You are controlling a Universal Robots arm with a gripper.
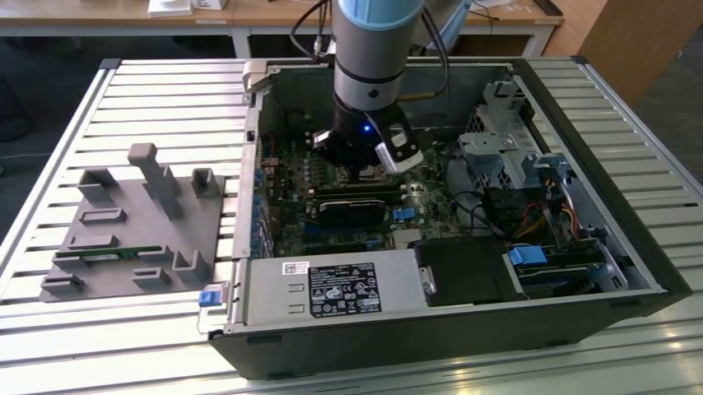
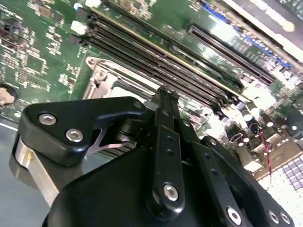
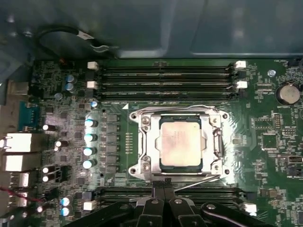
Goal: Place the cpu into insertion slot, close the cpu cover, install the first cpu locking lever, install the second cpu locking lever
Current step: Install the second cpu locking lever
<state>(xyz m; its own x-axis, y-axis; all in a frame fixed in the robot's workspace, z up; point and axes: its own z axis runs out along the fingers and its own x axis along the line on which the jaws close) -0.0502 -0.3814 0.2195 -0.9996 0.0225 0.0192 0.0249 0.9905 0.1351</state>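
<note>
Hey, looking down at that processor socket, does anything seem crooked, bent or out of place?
Nothing stands out. In the first wrist view the cpu lies flat and square inside the cpu cover, which sits down over the insertion slot. The gripper hangs at the socket's edge, fingers together.

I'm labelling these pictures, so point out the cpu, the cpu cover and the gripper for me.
cpu (image 3: 181, 141): first wrist view, middle of its silver-grey metal top.
cpu cover (image 3: 147, 142): first wrist view, one side bar of the silver frame around the chip.
gripper (image 3: 164, 188): first wrist view, between its black fingertips, at the socket's edge.
</note>
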